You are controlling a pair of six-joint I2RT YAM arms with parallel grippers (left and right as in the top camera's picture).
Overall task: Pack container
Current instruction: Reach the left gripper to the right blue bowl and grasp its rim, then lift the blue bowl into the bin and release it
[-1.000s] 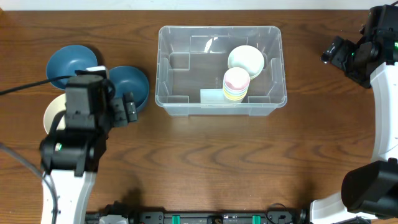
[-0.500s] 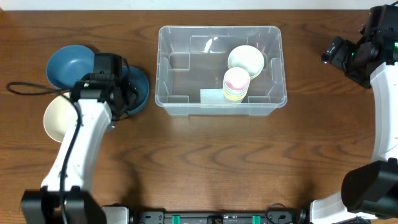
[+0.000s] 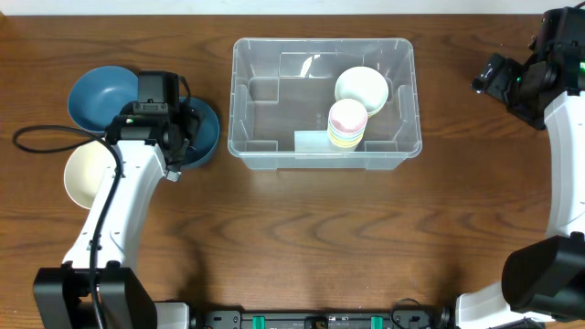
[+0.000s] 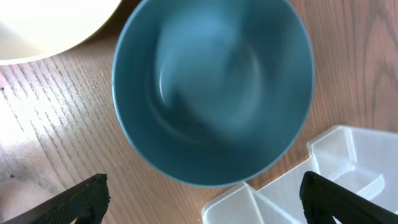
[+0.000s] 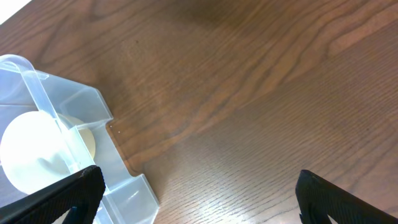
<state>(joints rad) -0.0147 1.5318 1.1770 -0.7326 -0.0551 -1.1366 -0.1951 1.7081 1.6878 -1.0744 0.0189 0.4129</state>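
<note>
The clear plastic container (image 3: 274, 50) stands at the table's middle back. Inside it are a cream bowl (image 3: 361, 89) and a stack of small cups (image 3: 347, 122) with a pink one on top. A corner of the container shows in the left wrist view (image 4: 348, 162) and in the right wrist view (image 5: 87, 112). My left gripper (image 4: 199, 199) is open and empty, hovering over a blue bowl (image 3: 206, 128), which fills the left wrist view (image 4: 211, 87). My right gripper (image 5: 199, 196) is open and empty, far right of the container.
A second blue bowl (image 3: 102, 93) sits at the far left. A cream bowl (image 3: 84, 174) lies below it, its edge also in the left wrist view (image 4: 50, 25). A black cable (image 3: 46, 137) runs left of my left arm.
My left arm has swung from the left front down and right over the nearer blue bowl, and is still moving slowly. The right arm has not moved.
</note>
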